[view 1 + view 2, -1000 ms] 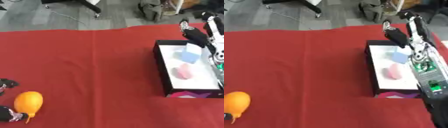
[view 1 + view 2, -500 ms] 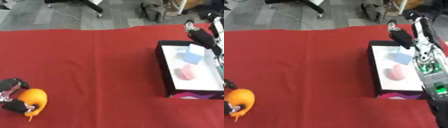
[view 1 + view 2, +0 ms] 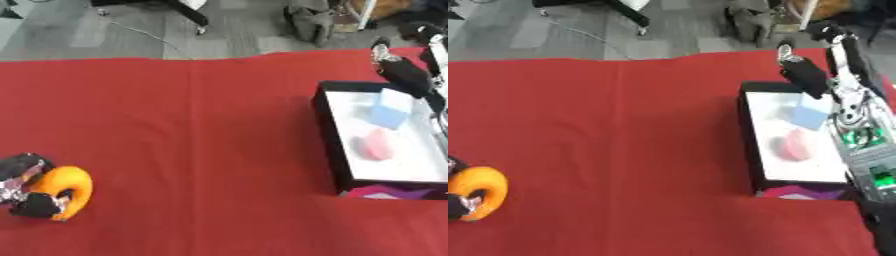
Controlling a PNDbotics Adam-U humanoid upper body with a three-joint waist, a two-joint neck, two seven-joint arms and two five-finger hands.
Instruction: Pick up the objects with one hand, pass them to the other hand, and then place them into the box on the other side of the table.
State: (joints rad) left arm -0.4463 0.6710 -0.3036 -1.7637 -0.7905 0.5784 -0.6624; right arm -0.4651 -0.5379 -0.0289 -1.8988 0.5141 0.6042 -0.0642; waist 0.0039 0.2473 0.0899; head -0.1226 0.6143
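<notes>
An orange rounded object (image 3: 66,191) lies on the red tablecloth at the lower left. My left hand (image 3: 24,190) is wrapped round it, fingers curled on both of its sides. The box (image 3: 330,145) stands at the right, black-walled with a white floor, and holds a light blue block (image 3: 389,109) and a pink object (image 3: 376,144). My right hand (image 3: 805,74) hovers over the box's far edge, fingers relaxed, holding nothing.
The red cloth (image 3: 201,140) covers the whole table. Beyond its far edge lies grey floor with chair legs (image 3: 188,11) and a bag (image 3: 311,22). My right forearm (image 3: 859,135) with green lights runs along the box's right side.
My left hand has closed on the orange object and shifted it a little to the right. The right hand has stayed still over the box's far edge.
</notes>
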